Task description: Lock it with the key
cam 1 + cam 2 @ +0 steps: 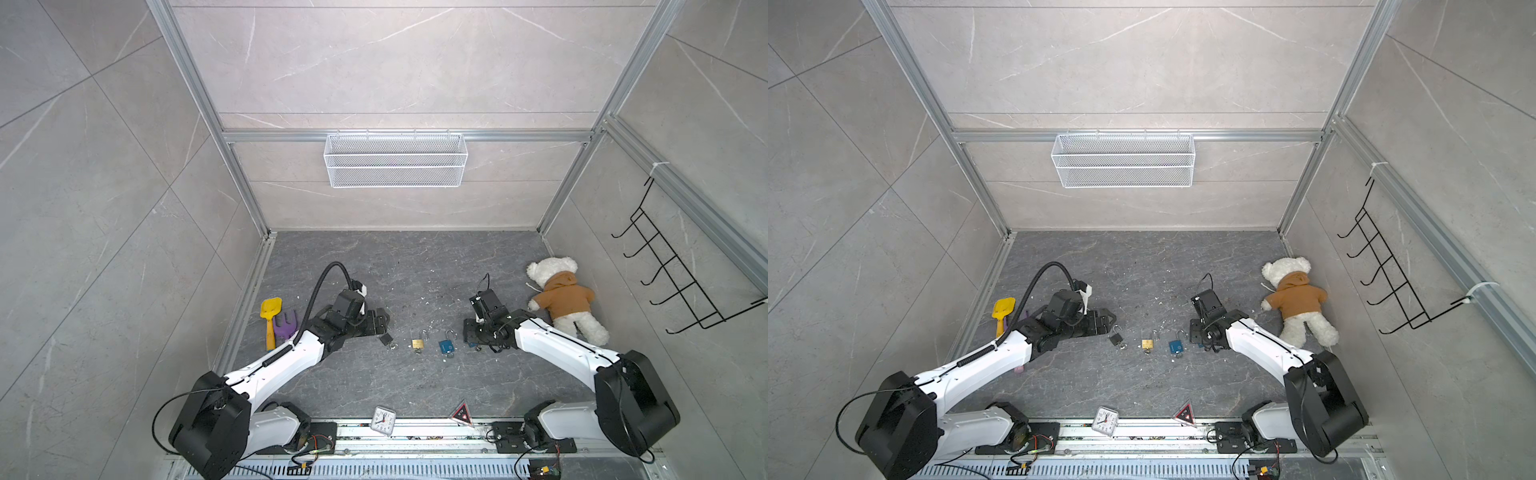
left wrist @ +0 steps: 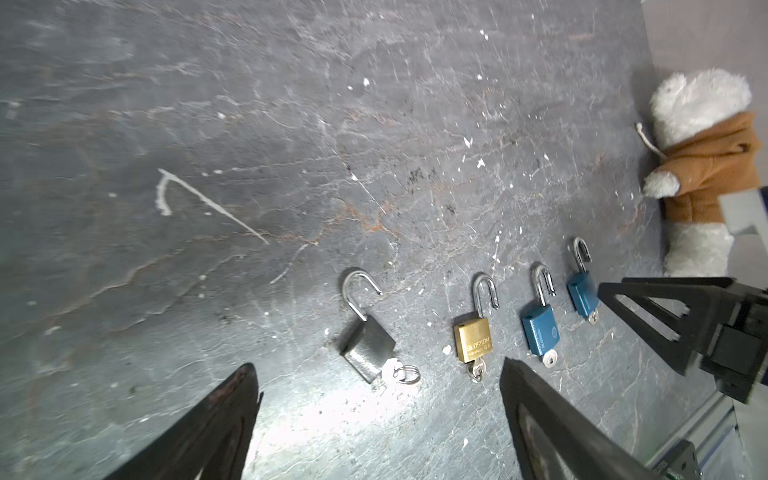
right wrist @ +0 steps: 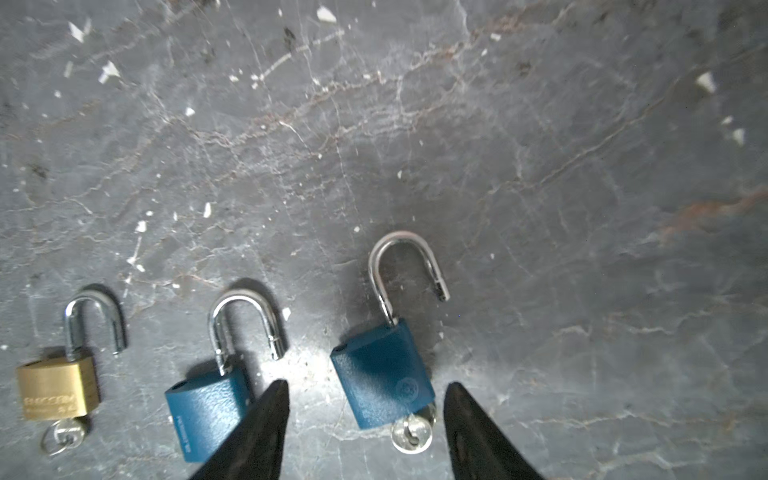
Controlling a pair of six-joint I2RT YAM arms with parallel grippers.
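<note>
1. Two small things, a clock (image 1: 383,420) and a red triangle (image 1: 462,414), sit at the near edge of the desk (image 1: 374,382), well apart from the work.
2. Next come four padlocks in a row. All lie flat with the loop open. Each one's long way runs near to far, with the key end toward the near edge and the loop toward the back wall.
3. The right gripper (image 3: 368,383) is right at the end blue padlock (image 3: 382,374). Its jaws are partly apart, one on each side of the lock body, and they hold nothing. The key (image 3: 411,434) pokes out between them on the near side. I think this arm should work this lock, as it is nearest.
4. The other blue padlock (image 3: 208,403) lies just beside one jaw, so a bump is a risk. On the far side of the other jaw the desk is bare.
5. The left gripper (image 2: 377,363) has its jaws wide and holds nothing. The grey padlock (image 2: 368,347) shows between its jaw tips, turned a bit, with the brass padlock (image 2: 473,338) near it.
6. Past the loops the desk is open, so there is room to reach them from that side.
7. Far off, a toy bear (image 1: 565,297) lies by the right wall and a yellow shovel (image 1: 270,311) by the left wall.
</note>
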